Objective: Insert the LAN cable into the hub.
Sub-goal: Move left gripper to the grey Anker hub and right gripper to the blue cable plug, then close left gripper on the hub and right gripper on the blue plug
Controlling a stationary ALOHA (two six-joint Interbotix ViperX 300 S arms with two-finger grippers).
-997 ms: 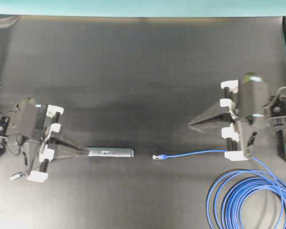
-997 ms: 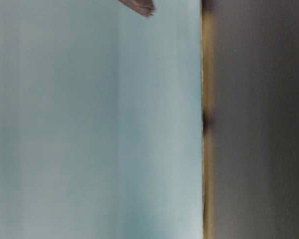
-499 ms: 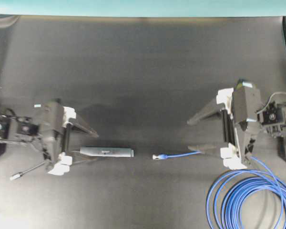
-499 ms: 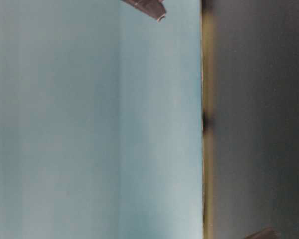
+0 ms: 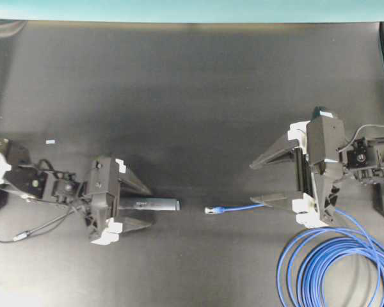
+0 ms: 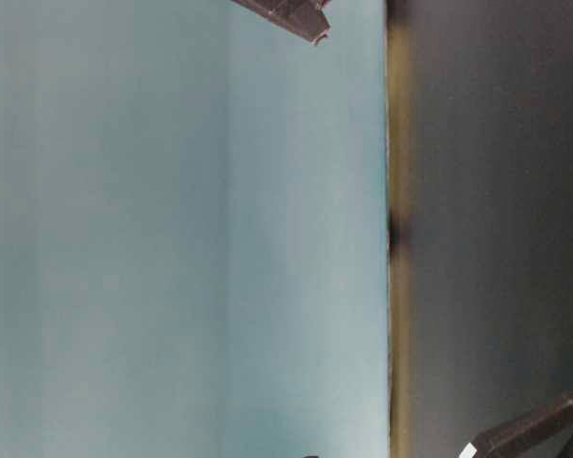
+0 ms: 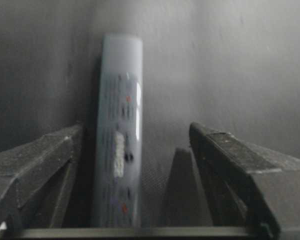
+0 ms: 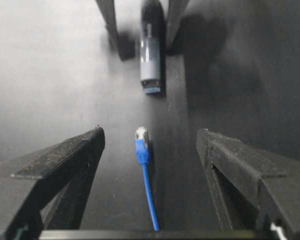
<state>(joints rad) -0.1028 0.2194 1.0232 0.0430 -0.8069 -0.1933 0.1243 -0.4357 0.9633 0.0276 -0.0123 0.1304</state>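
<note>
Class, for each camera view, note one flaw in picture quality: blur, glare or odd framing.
Table-level: turned sideways, mostly blank teal wall, soft. Left wrist: the hub is blurred, with glare streaks on its face. Right wrist: the LAN cable plug is fairly sharp, foreground fingers soft. Overhead: slightly grainy.

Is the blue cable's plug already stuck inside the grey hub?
No, the LAN cable plug lies on the mat with a bare gap between it and the hub end.

Dark matte table (image 5: pixel 192 96) fills overhead view. Teal wall band (image 5: pixel 179 9) along far edge. Tiny pale scrap (image 5: pixel 50 141) lies on table at left. Table-level view turned sideways: teal wall (image 6: pixel 172 229), dark table (image 6: pixel 497 191).
</note>
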